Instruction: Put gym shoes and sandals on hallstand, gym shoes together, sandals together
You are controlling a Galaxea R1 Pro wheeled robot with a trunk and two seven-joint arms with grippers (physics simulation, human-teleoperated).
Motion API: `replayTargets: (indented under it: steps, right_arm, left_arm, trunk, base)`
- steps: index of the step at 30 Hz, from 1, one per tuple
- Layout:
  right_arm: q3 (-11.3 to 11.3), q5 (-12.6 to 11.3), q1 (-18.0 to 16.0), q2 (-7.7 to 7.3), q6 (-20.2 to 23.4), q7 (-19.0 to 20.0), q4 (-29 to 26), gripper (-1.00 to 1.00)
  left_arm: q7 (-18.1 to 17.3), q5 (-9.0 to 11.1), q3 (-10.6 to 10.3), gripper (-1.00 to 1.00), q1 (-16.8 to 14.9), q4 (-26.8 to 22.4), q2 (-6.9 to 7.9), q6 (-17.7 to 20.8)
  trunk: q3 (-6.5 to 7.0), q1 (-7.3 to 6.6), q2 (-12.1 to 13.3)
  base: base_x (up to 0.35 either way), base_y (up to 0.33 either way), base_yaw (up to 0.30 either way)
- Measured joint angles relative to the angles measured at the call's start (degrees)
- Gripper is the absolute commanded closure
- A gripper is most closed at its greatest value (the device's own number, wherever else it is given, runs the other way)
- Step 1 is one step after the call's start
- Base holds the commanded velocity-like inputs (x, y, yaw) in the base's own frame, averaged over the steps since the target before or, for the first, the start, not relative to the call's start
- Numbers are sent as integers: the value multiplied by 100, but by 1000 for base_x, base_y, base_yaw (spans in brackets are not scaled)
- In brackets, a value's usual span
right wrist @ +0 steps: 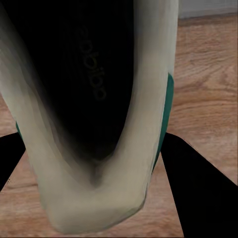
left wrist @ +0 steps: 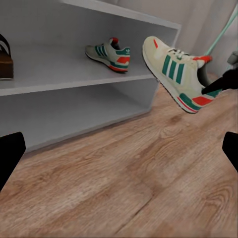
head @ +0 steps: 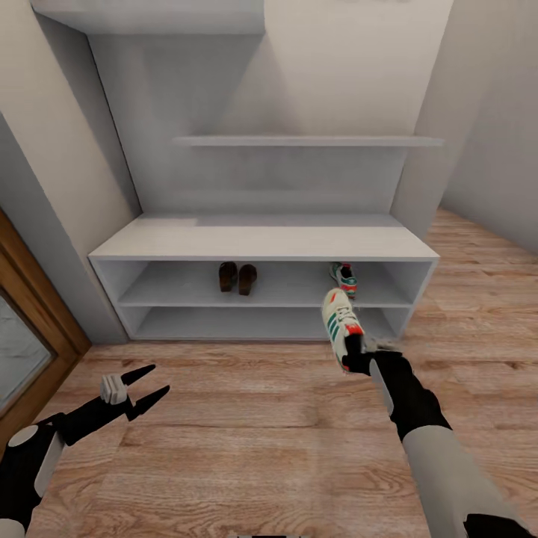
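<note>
Right gripper (head: 357,360) has the second sneaker (head: 341,326) by its heel, jaws clamped on it, toe pointing up and toward the rack (head: 261,240), held off the floor (head: 246,441) just in front of the right end. Its mate (head: 344,278) already sits on the upper shelf at the right, toe inward; from the left wrist camera there's bare shelf beside it. The two sandals (head: 237,277) stand side by side near the middle of that same shelf.

So the job now, I'd say, is to level that shoe out, get the toe under the bench top and slide it in right beside its partner. Aim for the free shelf on the sandal side, low enough to clear the top board, sole flat before letting go. The heel grip leaves the toe swinging, so go in slowly or it may knock the first sneaker.

Left gripper (head: 148,383) hangs over the floor, jaws apart, holding nothing.
</note>
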Motion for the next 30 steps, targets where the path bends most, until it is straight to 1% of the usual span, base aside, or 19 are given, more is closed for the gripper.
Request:
replayTargets:
  steps: [3,4,5,8,25,30]
  right_arm:
    - [111,44,-2,78,277,0,3,100]
    - [149,22,-4,105,505,7,5,100]
    - [163,46,-3,115,624,8,5,100]
    - [180,53,-2,127,767,6,5,100]
    - [192,109,-3,106,830,-23,-46,100]
    - [198,114,-5,107,830,-33,-50,100]
  left_arm:
    - [-7,-25,-6,-100,1,-5,3,0]
    - [-9,-41,-16,-100,1,-6,-1,0]
    - [-9,-56,-22,-100,1,-7,-5,0]
    - [-10,-73,-28,-100,1,-8,-11,0]
    - [-12,-88,-44,-100,1,-8,-25,0]
    - [-4,-91,-242,-100,1,-8,-38,0]
  trunk:
    - [0,0,0]
    - [0,0,0]
    - [0,0,0]
    - [0,0,0]
    - [0,0,0]
    - [0,0,0]
  base:
    - [0,0,0]
    - [0,0,0]
    - [0,0,0]
    - [0,0,0]
    - [0,0,0]
    - [0,0,0]
